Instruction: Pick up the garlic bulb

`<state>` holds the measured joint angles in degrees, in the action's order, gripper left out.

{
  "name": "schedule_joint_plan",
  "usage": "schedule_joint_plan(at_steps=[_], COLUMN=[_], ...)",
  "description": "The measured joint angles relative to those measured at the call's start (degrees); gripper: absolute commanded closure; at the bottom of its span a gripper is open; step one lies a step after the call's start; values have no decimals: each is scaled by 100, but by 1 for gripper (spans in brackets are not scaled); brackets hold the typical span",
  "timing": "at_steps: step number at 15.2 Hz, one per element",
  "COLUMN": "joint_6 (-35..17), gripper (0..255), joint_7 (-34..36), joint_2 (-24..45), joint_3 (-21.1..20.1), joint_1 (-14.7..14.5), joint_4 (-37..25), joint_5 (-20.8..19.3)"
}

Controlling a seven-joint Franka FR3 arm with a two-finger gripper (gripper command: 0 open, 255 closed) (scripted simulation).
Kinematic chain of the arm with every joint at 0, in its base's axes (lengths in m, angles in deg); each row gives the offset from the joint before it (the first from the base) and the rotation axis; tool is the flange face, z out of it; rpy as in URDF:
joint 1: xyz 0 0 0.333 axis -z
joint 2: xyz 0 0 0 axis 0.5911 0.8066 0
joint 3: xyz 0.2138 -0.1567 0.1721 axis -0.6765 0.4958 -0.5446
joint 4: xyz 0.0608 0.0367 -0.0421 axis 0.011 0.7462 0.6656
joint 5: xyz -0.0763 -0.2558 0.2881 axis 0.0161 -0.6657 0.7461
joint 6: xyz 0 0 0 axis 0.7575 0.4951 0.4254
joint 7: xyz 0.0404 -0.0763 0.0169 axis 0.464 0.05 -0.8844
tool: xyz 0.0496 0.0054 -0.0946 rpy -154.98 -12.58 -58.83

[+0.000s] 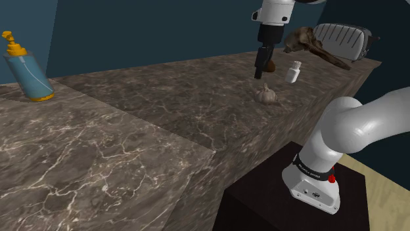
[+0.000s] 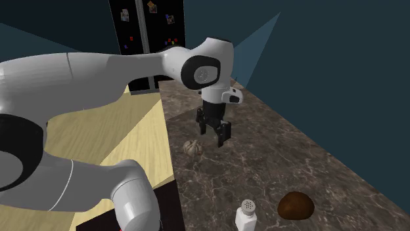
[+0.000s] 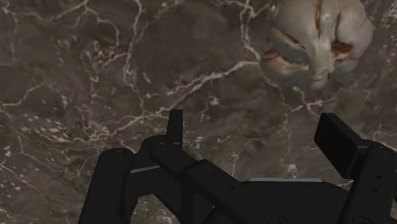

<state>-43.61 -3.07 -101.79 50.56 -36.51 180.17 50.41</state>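
At the shoulder view's far left, a blue bottle (image 1: pixel 27 72) with a yellow pump top stands on the dark marble counter (image 1: pixel 131 131). Further right, the black gripper (image 1: pixel 261 71) hangs above the counter with its fingers (image 3: pixel 176 127) spread apart and nothing between them. The garlic bulb (image 1: pixel 266 94) lies on the counter just under the gripper and slightly to the right, near the edge facing the robot; the fingers do not touch it. Behind the gripper sits a round brown lump (image 1: pixel 270 65). To its right come a white shaker (image 1: pixel 294 71), a gnarled brown object (image 1: pixel 315 44) and a grey toaster (image 1: pixel 341 39). At the lower right, the white arm (image 1: pixel 348 125) rises from its dark stand (image 1: pixel 263 203).
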Motion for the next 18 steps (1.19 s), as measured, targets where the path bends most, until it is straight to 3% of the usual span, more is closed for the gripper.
schedule_joint_plan(at_steps=[2,7,14,15,18], joint_6=[-48,-397,-851,-879,-916], gripper=[0,0,0,255,255], joint_7=[81,811,985,989,988], joint_2=[-115,-874,-1039,-1044,-1047], joint_3=[-120,-1193,-1402,-1406,-1405], joint_1=[-24,-284,-375,-378,-377], joint_4=[91,712,1292,1325,1346], joint_5=[-32,-183,-119,-116,-119])
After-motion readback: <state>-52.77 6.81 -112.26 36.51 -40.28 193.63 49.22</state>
